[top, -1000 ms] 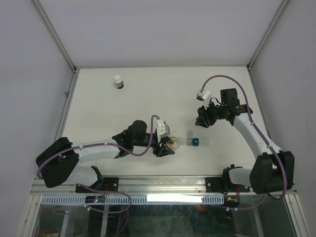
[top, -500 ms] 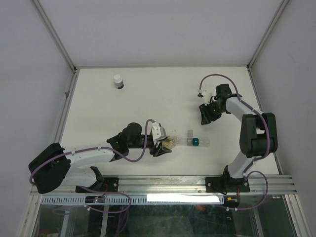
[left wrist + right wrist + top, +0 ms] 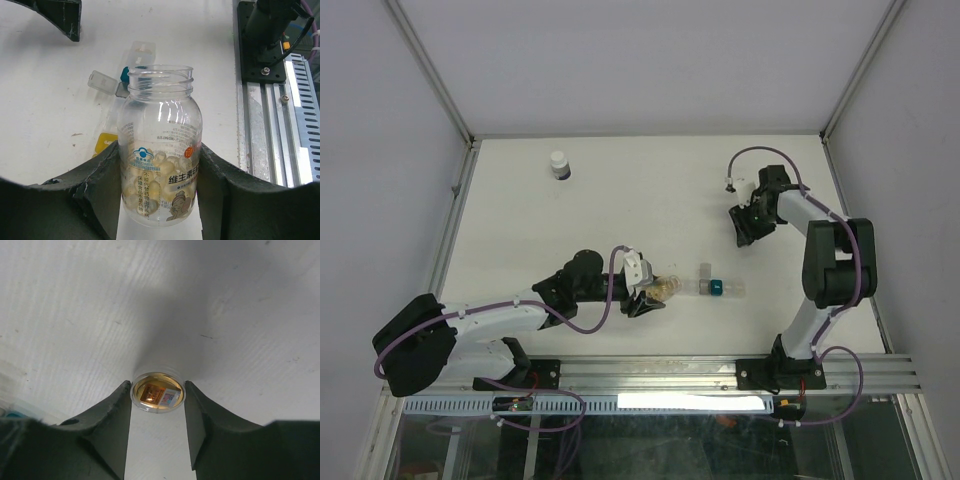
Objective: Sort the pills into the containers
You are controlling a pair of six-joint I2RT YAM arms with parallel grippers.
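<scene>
Two grippers, both loaded. My left gripper [image 3: 647,297] is raised over the middle of the table [image 3: 620,200], its arm stretched in from the near left corner. Its fingers [image 3: 102,175] are clamped on the sides of a clear, uncapped bottle [image 3: 160,115] about a third full of pale yellow pills [image 3: 150,182]. The bottle's mouth points away from the wrist camera, towards the containers. My right gripper [image 3: 750,223] sits towards the far right, its arm folded back on itself. It pinches the bottle's round gold cap by its rim, a finger touching each side. I look straight down on the cap and cannot tell whether it stands on the table or hangs above it.

Only a corner of the yellow compartment [image 3: 106,141] shows, just beside the bottle and my left finger; from above I cannot pick it out. The teal compartment [image 3: 717,288] lies just right of the bottle's mouth, joined to a clear section [image 3: 703,273]; in the wrist view the bottle's neck covers most of it. Both are small, square and translucent, and I cannot see what they hold. A white bottle with a dark band [image 3: 558,164] stands well apart at the far left.
</scene>
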